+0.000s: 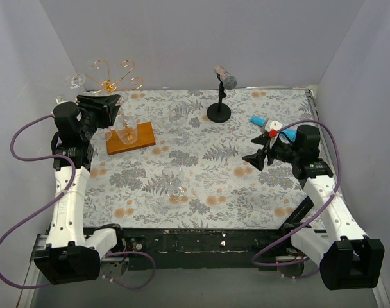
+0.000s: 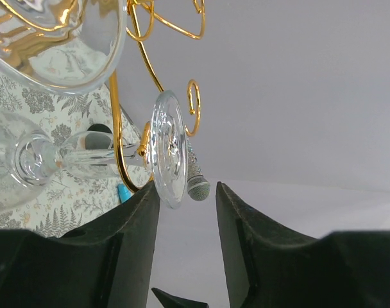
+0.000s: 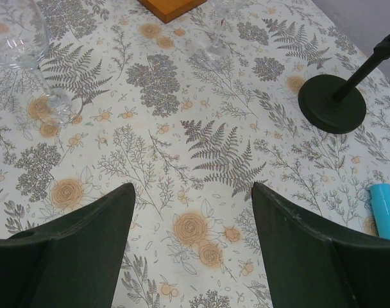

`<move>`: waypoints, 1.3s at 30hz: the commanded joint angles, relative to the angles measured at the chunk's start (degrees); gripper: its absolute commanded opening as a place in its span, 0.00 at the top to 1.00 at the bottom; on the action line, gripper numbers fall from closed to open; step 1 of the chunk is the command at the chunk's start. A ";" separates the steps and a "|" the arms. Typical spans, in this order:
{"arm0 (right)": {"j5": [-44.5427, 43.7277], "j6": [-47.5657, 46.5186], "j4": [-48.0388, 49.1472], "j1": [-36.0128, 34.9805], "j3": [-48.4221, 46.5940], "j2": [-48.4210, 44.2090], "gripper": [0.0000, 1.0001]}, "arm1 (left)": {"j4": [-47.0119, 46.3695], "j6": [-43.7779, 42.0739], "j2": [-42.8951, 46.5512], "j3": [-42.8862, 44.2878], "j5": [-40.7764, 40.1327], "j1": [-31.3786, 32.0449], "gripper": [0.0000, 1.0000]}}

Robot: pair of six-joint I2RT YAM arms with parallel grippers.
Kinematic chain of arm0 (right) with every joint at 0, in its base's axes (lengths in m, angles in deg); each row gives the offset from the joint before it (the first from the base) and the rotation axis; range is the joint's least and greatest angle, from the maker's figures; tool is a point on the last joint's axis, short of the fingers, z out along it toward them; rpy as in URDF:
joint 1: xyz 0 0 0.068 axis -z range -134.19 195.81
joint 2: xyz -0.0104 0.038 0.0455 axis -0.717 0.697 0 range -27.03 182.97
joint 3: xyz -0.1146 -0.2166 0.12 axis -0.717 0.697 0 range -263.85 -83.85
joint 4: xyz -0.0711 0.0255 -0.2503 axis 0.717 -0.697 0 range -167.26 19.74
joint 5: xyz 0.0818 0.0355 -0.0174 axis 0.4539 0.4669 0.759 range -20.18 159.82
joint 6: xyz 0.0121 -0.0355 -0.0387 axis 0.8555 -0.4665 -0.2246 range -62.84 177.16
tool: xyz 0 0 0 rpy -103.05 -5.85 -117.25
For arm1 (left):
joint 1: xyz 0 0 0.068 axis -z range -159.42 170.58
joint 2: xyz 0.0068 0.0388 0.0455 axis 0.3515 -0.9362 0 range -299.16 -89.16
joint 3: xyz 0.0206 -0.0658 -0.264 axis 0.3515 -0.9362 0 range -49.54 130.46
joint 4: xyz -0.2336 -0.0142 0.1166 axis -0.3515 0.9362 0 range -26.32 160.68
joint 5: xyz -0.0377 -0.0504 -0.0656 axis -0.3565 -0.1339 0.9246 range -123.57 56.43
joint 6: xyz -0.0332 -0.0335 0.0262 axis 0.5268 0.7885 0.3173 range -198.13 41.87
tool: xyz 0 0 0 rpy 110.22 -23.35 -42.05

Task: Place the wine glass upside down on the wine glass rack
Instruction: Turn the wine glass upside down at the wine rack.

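At 3 o'clock, nearest us, our right gripper (image 3: 192, 192) hangs over the fern-and-rose printed cloth (image 1: 208, 179), its dark blunt fingers spread wide and gripping nothing. Near centre a clear spare glass (image 1: 177, 183) stands upright on the cloth. At 9 o'clock our left gripper (image 2: 185, 189) is up high, fingers parted narrowly with nothing between them. Just past their tips, at 10 o'clock, the wine glass (image 2: 164, 146) hangs on the rack (image 1: 140, 138), its slim stem through a curled gold wire and its round foot beside the curl. A black mic stand (image 1: 219, 113) sits at 12 o'clock.
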 commanded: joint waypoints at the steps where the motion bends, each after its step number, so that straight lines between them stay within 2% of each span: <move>1: 0.27 -0.79 0.37 0.22 -1.90 -1.20 0.19 | -2.69 -0.02 1.73 -0.03 1.34 0.07 0.58; 8: 0.01 -0.96 0.37 0.22 -1.90 -1.29 0.19 | -2.51 -0.02 2.44 -0.56 2.22 0.07 0.45; 16: -0.08 -1.14 0.37 0.22 -1.90 -1.47 0.19 | -1.72 -0.02 4.11 -1.88 3.63 0.07 0.17; 20: -0.17 -1.31 0.37 0.22 -1.90 -1.64 0.19 | -1.72 -0.02 4.90 -3.02 4.33 0.15 0.09; 21: -0.25 -1.31 0.20 0.22 -1.82 -1.64 0.19 | -1.81 -0.02 5.07 -3.28 4.50 0.15 0.03; 22: -0.34 -1.40 0.28 0.22 -1.90 -1.56 0.19 | -1.72 -0.11 5.16 -3.46 4.59 0.15 0.02; 39: -0.43 -2.28 -0.24 0.22 -1.90 -1.29 0.19 | 1.27 -4.32 8.50 -3.55 7.05 1.03 0.02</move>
